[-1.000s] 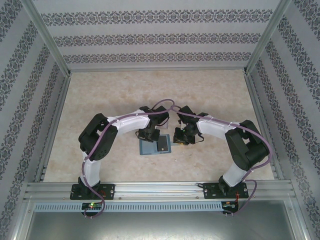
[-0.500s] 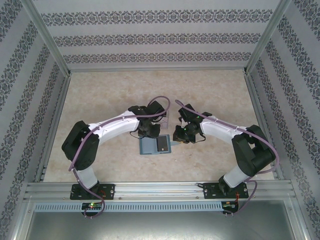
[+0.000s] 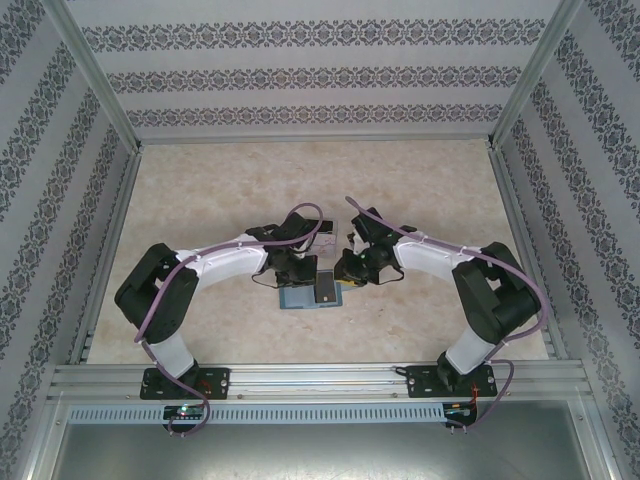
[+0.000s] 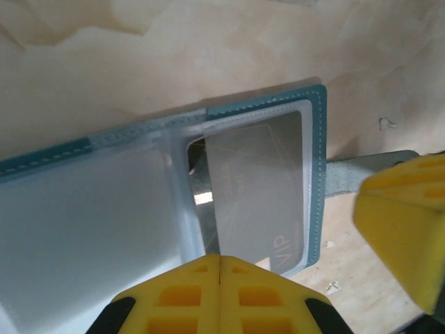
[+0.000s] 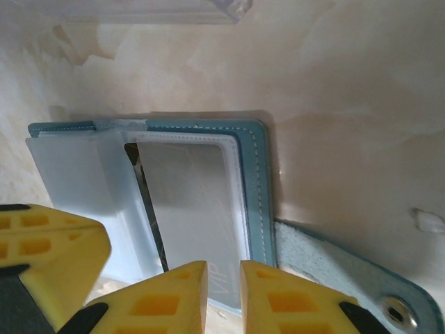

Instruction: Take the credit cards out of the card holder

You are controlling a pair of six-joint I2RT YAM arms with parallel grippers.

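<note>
**Pin-and-pull set-up, nothing out yet**

The card holder [image 3: 298, 298] lies opened flat on the table [image 3: 420, 190], between the arms. One credit card [image 4: 257, 188] sits in its clear slot (VIP lettering legible). The left pincer [image 4: 219, 263] is shut, tips over the plastic leaf, probably to pin it. The right pincer [image 5: 224, 275] is narrow at the card's edge; whether it grips is unclear.

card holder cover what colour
Teal with pale stitching; the card holder shows best in the right wrist view.

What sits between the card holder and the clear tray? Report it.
Bare table only: in the right wrist view the card holder lies apart from the clear tray at the top edge.
</note>
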